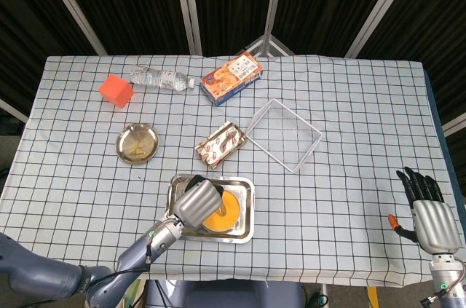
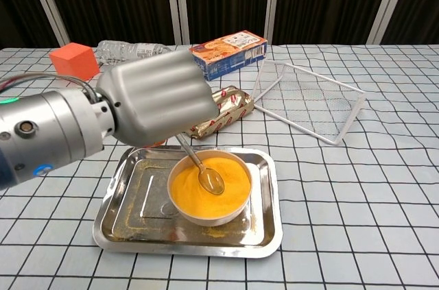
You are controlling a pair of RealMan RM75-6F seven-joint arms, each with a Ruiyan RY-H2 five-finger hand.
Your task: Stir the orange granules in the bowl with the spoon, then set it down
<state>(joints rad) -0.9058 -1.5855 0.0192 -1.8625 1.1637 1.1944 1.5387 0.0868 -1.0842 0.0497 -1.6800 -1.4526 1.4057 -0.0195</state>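
A white bowl (image 2: 209,216) of orange granules (image 2: 230,173) stands in a steel tray (image 2: 260,238) near the table's front edge. My left hand (image 2: 154,105) hovers above the tray's left part and has let go of a metal spoon (image 2: 199,167); its handle slants down to the right and the spoon's bowl rests on the granules. In the head view my left hand (image 1: 196,204) covers the left side of the bowl (image 1: 226,215) in the tray (image 1: 246,186). My right hand (image 1: 427,210) lies at the table's front right corner, fingers straight and apart, holding nothing.
A wire basket (image 2: 309,101) lies tilted behind the tray on the right. A shiny snack packet (image 2: 223,108), a cracker box (image 2: 230,50), a water bottle (image 2: 130,49) and an orange cube (image 2: 72,60) sit further back. A small brass dish (image 1: 137,143) lies to the left.
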